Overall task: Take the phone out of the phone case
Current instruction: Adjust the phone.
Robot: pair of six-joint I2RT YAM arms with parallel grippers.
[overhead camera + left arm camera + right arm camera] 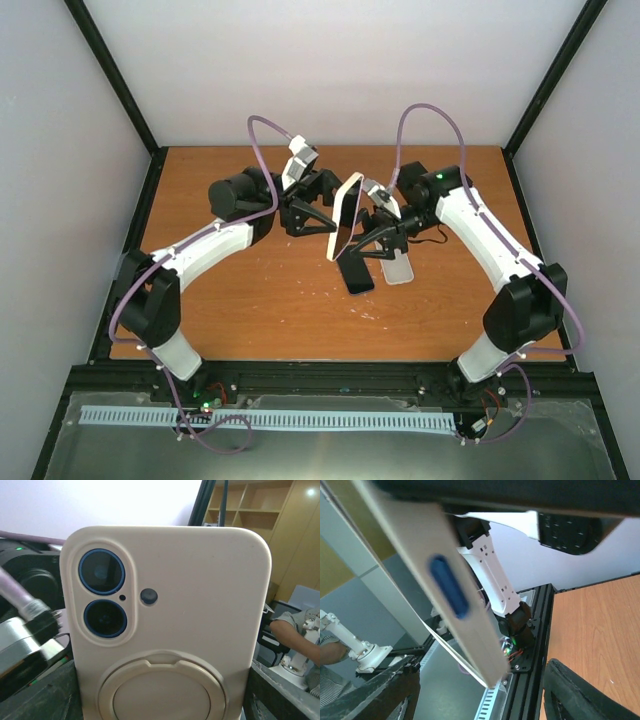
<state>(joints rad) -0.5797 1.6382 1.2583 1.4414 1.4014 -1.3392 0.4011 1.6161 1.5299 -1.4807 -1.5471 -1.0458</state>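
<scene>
- At the left of the overhead view, my left arm sweeps in from its base toward mid-table. The left gripper (322, 218) points at the phone case (347, 205) from the case's left side.
- From the left wrist camera, the cream back of the case fills the picture. It stands upright, wedged between the dark left fingers (45, 700) at the two lower corners. I read that as the left jaws clamped across the case's width, holding it up off the table (250, 310).
- The phone (105, 618) sits inside the case. Two blue-rimmed lenses show through the raised cut-out at upper left, with a small dark dot beside them. A round ring stand (162, 690) lies flat on the lower back.
- At centre overhead, the case stands on end in the air between the two grippers, tilted a little.
- Below it on the wood lie a dark flat slab (355, 277) and, just to its right, a pale flat slab (399, 269). I cannot tell what either is.
- Right of the case, the right gripper (372, 232) meets it from the other side.
- The right wrist camera looks along the case's cream edge with its blue side button (449, 586). The right fingers (580, 690) stand apart on either side of that edge with a gap showing, so these jaws are open and not pinching.
</scene>
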